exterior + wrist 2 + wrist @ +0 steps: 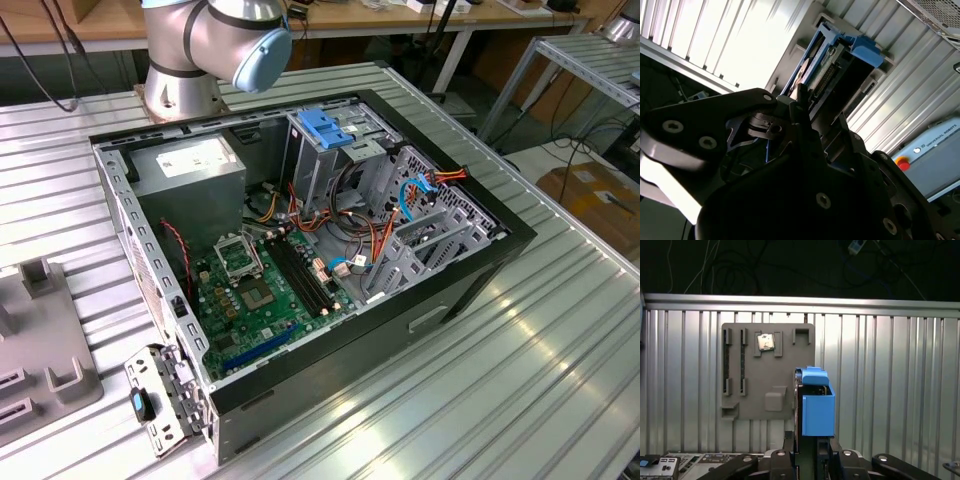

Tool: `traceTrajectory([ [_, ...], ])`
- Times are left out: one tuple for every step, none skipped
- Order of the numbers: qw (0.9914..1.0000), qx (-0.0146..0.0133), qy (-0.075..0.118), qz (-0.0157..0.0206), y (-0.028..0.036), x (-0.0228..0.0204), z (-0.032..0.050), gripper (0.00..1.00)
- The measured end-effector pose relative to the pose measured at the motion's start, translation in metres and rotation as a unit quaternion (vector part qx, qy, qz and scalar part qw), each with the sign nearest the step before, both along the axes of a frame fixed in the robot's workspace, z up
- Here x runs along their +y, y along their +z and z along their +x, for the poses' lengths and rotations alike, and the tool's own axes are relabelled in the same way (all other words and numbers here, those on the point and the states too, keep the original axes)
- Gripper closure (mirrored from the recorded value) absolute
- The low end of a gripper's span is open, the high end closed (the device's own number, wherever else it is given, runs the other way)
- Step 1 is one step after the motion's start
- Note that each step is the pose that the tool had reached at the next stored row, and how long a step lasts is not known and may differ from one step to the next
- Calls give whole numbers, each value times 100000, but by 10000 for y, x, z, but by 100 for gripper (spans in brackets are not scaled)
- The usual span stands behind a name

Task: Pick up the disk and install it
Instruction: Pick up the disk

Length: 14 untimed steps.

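Between the fingers of the gripper (pixel 809 450) I saw the disk (pixel 816 407) clamped edge-on, its blue rail frame facing the first wrist view, with the ribbed metal table (pixel 890 390) and a grey fixture plate (pixel 755 407) behind it. Over in the exterior view, the open computer case (pixel 460 295) lay on that table, a light-blue bracket (pixel 325 127) standing in its drive bay

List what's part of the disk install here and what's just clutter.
In the job:
- the disk, blue-framed, at the end effector
- open computer case, likely where it goes

Lying about:
- grey fixture tray with a chip on it
- power supply
- motherboard
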State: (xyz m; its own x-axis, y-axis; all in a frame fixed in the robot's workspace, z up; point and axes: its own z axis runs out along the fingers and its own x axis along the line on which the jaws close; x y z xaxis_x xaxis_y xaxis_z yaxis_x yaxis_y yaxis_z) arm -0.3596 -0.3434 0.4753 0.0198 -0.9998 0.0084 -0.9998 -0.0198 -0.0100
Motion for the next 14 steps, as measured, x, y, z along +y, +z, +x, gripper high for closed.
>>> traceTrajectory([
  [100000,-6,-1,2,-1,0,20,65],
  [100000,-1,2,0,0,0,34,65],
  [100000,0,-1,1,0,0,49,65],
  [100000,5,-2,0,0,0,69,65],
  [100000,2,-2,-2,0,1,101,65],
  [100000,-2,-2,0,0,1,124,65],
  [100000,0,0,0,0,1,144,65],
  [100000,-2,1,1,0,1,155,65],
  [100000,0,-2,-1,0,1,170,65],
  [100000,-6,-1,2,0,2,189,65],
  [100000,-3,-1,3,0,3,203,65],
  [100000,-5,1,-4,0,5,223,65],
  [100000,-3,0,-3,0,6,234,65],
  [100000,1,0,1,0,9,253,65],
])
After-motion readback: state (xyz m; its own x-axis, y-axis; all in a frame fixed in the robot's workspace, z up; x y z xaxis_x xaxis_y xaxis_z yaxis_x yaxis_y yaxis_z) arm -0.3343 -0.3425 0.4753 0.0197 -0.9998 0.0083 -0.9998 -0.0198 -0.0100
